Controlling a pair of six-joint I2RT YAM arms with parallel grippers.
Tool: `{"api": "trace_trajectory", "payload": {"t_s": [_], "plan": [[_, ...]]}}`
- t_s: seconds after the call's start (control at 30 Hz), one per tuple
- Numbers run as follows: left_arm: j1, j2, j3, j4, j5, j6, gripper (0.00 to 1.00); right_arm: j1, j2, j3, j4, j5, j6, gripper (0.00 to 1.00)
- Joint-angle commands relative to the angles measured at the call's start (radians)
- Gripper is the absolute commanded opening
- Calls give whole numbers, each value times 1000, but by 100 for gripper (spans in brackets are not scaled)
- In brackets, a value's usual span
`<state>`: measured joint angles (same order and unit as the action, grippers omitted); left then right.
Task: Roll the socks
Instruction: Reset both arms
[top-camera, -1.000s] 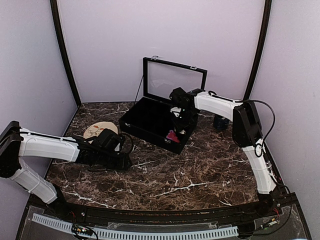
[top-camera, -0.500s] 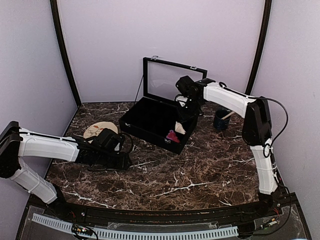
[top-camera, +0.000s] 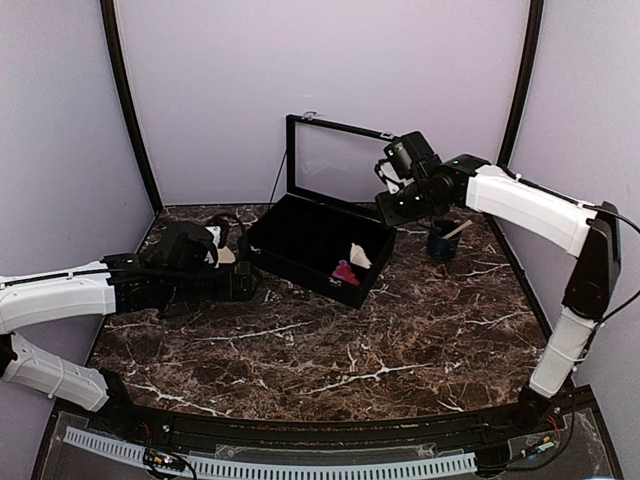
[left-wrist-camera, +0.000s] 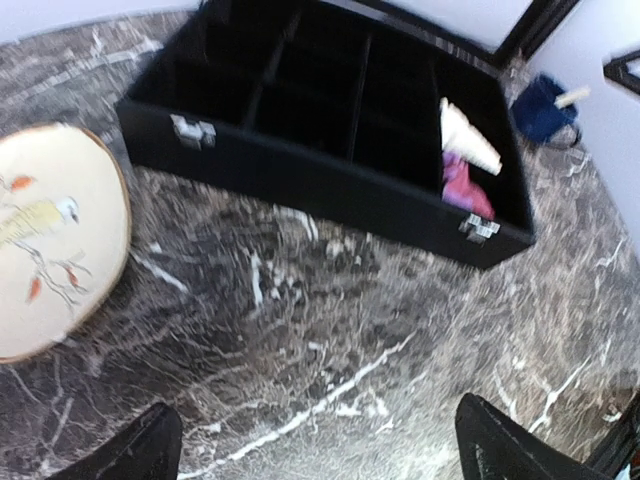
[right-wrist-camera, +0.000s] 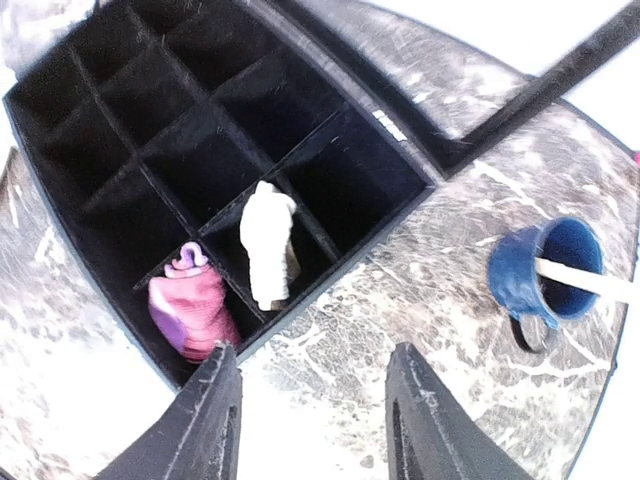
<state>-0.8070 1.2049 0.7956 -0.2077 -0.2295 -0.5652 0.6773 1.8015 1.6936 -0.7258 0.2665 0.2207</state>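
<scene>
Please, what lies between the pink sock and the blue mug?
The cream sock, then the box wall and bare table, seen in the right wrist view.

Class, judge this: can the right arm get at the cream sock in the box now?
Probably yes: the right gripper hovers open above the box, and the cream sock sits uncovered, nothing between.

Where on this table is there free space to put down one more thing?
The marble table in front of the black box is bare, from the left arm to the right arm. Most box compartments are free, except the corner holding the socks. Crowded: plate, left arm and box at the left.
</scene>
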Motion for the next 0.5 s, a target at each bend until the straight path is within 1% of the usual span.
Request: {"api": "trace_trajectory", "payload": {"t_s": [0.0,0.1,0.23,0.37,0.47], "plan": [[5,-106,23,-54,-160,58,99,13,-157,-144,134,144,118,46],[5,-204,-11,-56,-245,66,99,13,-280,-274,129,226,205,47],[4,-333,-83,-43,-325,86,99,15,-437,-448,120,306,309,48],[4,-429,-122,-78,-367,82,99,15,-613,-612,113,364,378,48],[4,-466,-138,-104,-382,85,99,15,-743,-713,124,375,372,48]]}}
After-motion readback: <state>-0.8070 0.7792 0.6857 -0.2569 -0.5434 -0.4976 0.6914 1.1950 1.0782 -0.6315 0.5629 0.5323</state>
